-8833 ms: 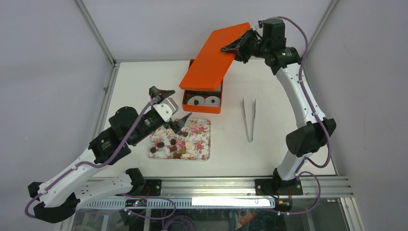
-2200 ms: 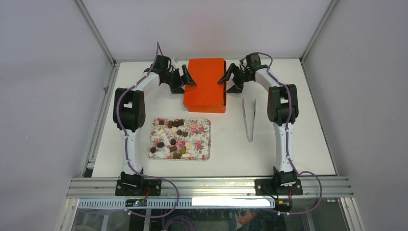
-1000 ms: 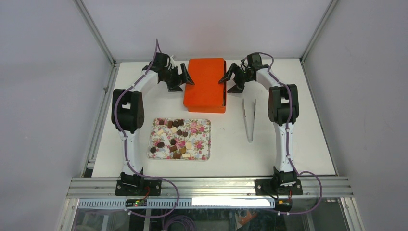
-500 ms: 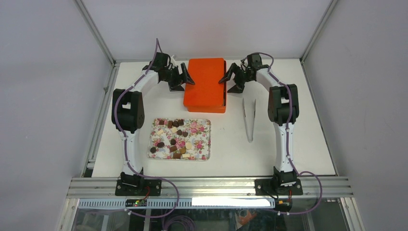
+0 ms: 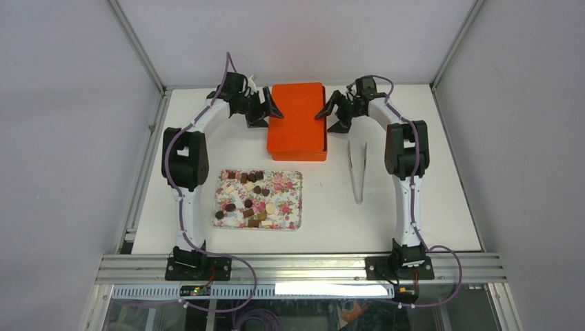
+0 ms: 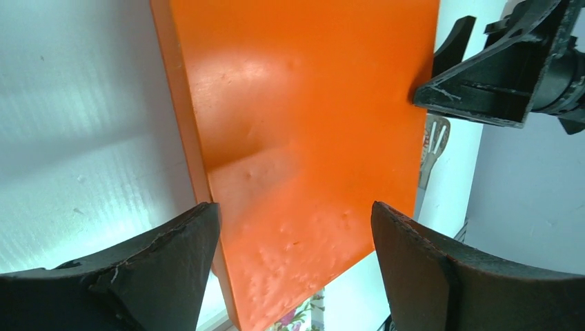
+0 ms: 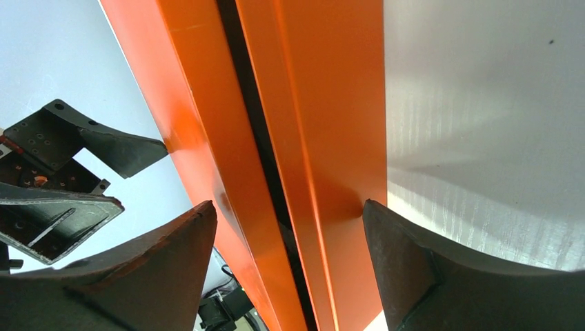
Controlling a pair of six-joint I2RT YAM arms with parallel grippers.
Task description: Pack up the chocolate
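Overview from top camera: closed rectangular orange box [image 5: 297, 124] sits at far centre of white table [image 5: 414, 207]. Left gripper [image 5: 268, 115] and right gripper [image 5: 330, 118] flank its sides, fingers spread, probably to square or press it shut. Small brown and cream chocolate pieces [image 5: 248, 196] lie on floral rectangular tray [image 5: 293, 207], well apart from both grippers. Metal tongs [image 5: 357, 172] lie untouched.

Left wrist: spread fingers straddle flat orange lid [image 6: 303, 124], gripping nothing.

Right wrist: spread fingers frame box side. Dark seam [image 7: 256, 138] shows; seating judged incomplete.

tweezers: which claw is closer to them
Right. The right claw is just past the far end of the tweezers; the left claw is across the orange box.
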